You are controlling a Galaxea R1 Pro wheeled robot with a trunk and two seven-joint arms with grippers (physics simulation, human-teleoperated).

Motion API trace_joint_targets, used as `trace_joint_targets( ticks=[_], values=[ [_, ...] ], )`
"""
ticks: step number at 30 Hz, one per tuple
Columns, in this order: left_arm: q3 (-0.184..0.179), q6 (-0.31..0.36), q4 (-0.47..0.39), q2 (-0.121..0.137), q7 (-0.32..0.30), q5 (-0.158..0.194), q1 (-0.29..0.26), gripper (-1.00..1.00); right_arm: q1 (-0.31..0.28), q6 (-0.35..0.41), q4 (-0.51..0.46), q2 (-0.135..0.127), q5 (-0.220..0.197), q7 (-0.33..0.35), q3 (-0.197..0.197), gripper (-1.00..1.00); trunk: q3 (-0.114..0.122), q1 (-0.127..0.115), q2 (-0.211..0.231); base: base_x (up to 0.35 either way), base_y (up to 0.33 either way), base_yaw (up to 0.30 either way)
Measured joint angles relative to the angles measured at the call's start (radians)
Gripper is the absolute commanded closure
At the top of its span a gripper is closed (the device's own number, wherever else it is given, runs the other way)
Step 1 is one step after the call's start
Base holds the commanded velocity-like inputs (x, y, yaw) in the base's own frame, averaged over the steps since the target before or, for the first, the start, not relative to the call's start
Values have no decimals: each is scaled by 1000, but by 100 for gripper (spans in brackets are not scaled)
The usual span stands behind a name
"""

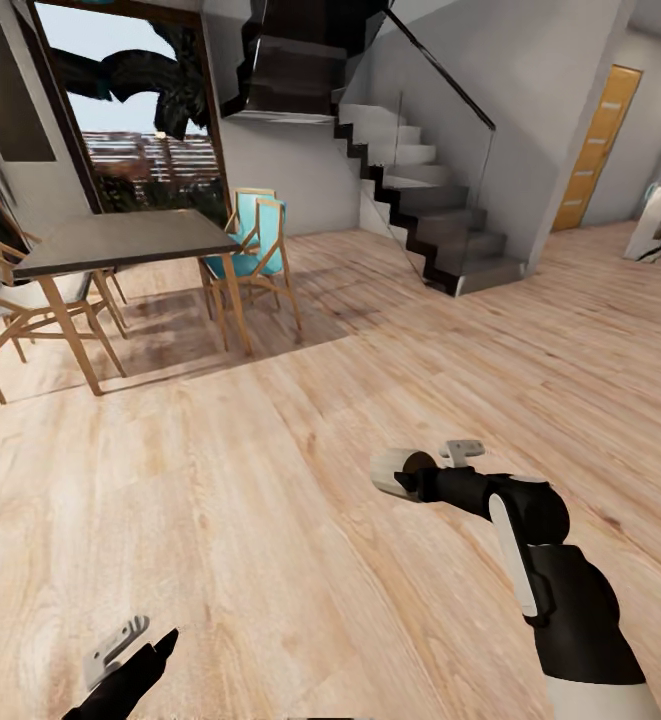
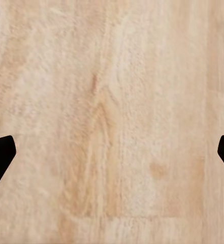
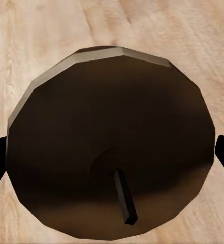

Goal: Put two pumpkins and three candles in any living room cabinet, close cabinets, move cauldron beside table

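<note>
Pale wooden floor (image 1: 300,480) runs past a dining table (image 1: 120,240), chairs (image 1: 255,250) and stairs (image 1: 420,200). Right gripper (image 1: 410,472) pinches a candle (image 3: 112,137), its dark wick visible, above the boards. Left gripper (image 2: 112,152) hangs spread wide, holding nothing.

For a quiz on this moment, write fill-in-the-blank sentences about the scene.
1. The candle sits in the ___ hand.
2. The left hand holds ___, above the floor.
3. Past the stairs stands an orange ___.

Missing words: right; nothing; door.
</note>
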Motion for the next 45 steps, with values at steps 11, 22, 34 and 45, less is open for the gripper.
trace_joint_targets(
  ticks=[11, 22, 34, 45],
  values=[
    [-2, 1, 2, -1, -1, 1, 0, -100, 0, 0, 0, 0, 0, 0, 0, 100, 0, 0, 0, 0, 0, 257],
    [-4, 13, 2, -3, -8, 8, -11, -100, 0, 0, 0, 0, 0, 0, 0, 100, 23, -3, 1, 0, 0, 262],
    [-2, 9, 4, -2, -29, 4, -15, -100, 0, 0, 0, 1, 1, 0, 1, 100, 54, -6, 3, 0, 0, 291],
    [-6, -20, 23, -3, -30, -5, -15, -100, 0, 0, 0, 1, 15, -1, 3, 100, 54, -6, 3, 0, 0, 295]
  ],
)
